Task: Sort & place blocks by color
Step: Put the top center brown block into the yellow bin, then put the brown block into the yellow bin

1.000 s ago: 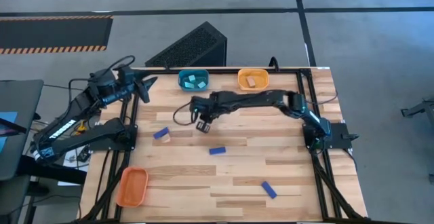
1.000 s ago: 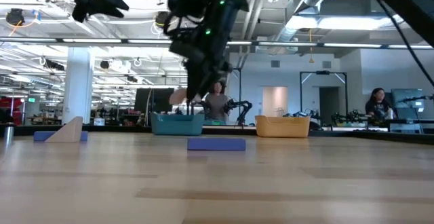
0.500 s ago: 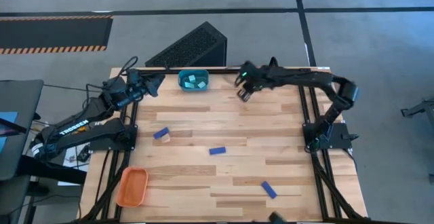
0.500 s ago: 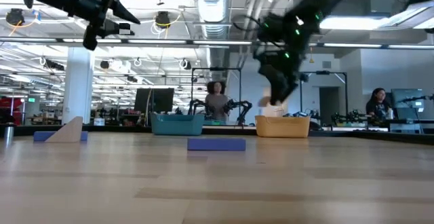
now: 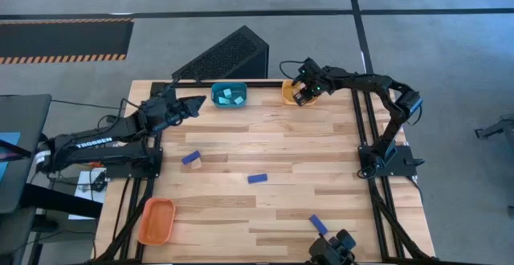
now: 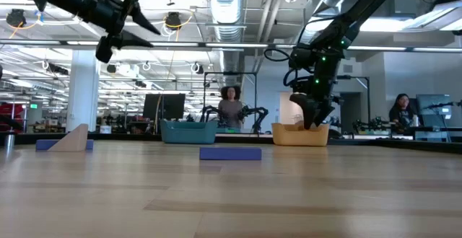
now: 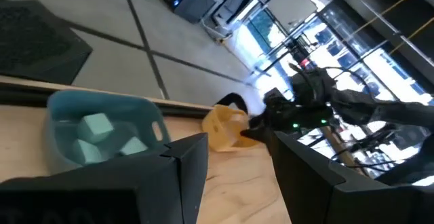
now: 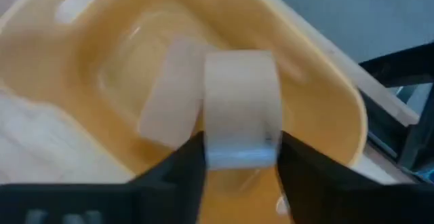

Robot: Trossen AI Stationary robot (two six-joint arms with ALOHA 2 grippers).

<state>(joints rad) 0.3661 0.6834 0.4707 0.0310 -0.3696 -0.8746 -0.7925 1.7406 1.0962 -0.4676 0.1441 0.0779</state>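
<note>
**Near edge.** We are counting three dark blue oblongs in all. The nearest dark blue block (image 5: 319, 225) is lying towards the right. An empty orange tray (image 5: 157, 221) is sitting at the near-left corner.

**Mid-table.** A second dark blue block (image 5: 257, 178) is lying flat near the centre. A third dark blue block (image 5: 189, 158) is resting to the left, just beside a tan wedge (image 6: 73, 138).

**Far edge, left.** The left gripper (image 5: 197, 102) is hovering just short of the teal tray (image 5: 217, 98). Its fingers are standing apart and carrying nothing. We are seeing at least two cyan blocks (image 7: 98, 125) in that tray.

**Far edge, right.** The right gripper (image 5: 301, 93) is hanging over the yellow tray (image 8: 325, 95). It is holding a pale tan block (image 8: 241, 108) between its fingers, above a resting tan block (image 8: 169, 91). We are therefore counting three tan pieces.

**Handling.** We are judging all of them to be light, rigid and unbreakable. Their smooth faces are likely to slip a little under a light pinch. We are advising a grip across the narrow width at mid-length for the oblongs. The wedge needs its two parallel side faces taken, since the sloped face would squeeze out of a pinch.
</note>
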